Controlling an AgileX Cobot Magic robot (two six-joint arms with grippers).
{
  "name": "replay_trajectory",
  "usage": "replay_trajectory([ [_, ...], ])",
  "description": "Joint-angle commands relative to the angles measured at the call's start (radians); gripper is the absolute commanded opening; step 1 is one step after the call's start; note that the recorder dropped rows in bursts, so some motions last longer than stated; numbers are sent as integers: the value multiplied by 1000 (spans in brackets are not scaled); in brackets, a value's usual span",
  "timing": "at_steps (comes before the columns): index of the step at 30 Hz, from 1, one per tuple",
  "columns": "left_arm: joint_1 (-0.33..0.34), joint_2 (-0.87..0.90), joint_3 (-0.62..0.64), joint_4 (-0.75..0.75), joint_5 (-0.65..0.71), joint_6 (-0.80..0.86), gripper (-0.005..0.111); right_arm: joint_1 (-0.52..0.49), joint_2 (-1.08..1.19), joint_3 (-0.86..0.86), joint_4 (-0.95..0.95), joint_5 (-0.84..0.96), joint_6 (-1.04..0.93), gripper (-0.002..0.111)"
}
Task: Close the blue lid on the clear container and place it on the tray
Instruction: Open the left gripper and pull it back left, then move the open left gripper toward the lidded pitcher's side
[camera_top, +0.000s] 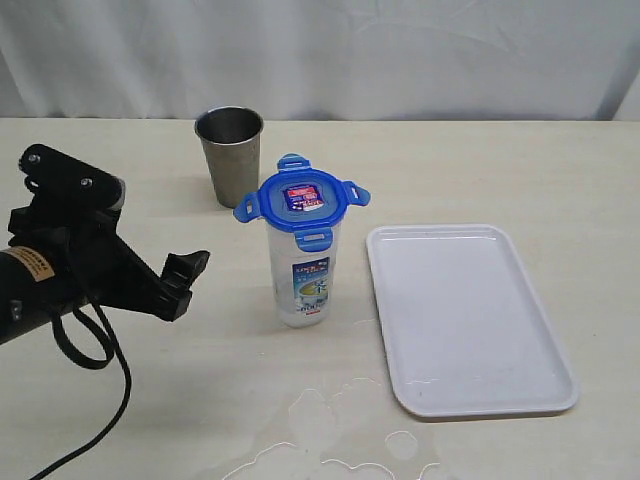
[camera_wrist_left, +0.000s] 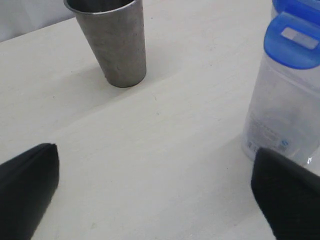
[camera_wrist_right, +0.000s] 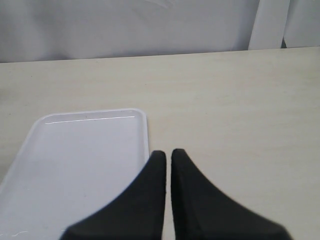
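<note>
Pale worktop (camera_top: 120, 420), white curtain behind. Lid (camera_top: 300, 200) on container (camera_top: 303, 285), mid-worktop; flaps look unsnapped. Tray (camera_top: 470, 390) beside, bare. Left jaws wide, empty; right jaws shut. Snapping, placing left.

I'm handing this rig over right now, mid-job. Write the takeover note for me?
Left gripper: open, empty, left of the clear container, not touching it.
Right gripper: shut, empty, over the table beside the tray.
Done: the blue lid sits on the container, which stands upright on the table between the steel cup and the tray.
Left: check the flaps (cannot tell if all are snapped), then set the container on the tray. Mind the spilled water in front.
</note>
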Motion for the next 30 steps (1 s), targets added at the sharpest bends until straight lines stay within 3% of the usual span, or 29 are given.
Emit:
replay_trajectory([
  [1,4,-1,4,8,-8,8,105,1,-4,2,2,-4,-8,4],
  [11,1,-1,4,41,-133,-73,105,1,-4,2,2,-4,-8,4],
  [13,4,-1,4,217,-121,-11,105,1,-4,2,2,-4,-8,4],
  [15,13,-1,4,421,-118,-56,105,1,-4,2,2,-4,-8,4],
  [18,59,9,4,668,-124,-264,105,1,-4,2,2,-4,-8,4],
  [21,150,55,4,870,-136,-446,105,1,-4,2,2,-4,-8,4],
  [24,226,137,4,1091,-249,-589,105,1,-4,2,2,-4,-8,4],
  [30,342,378,4,1152,-633,-584,105,1,-4,2,2,-4,-8,4],
])
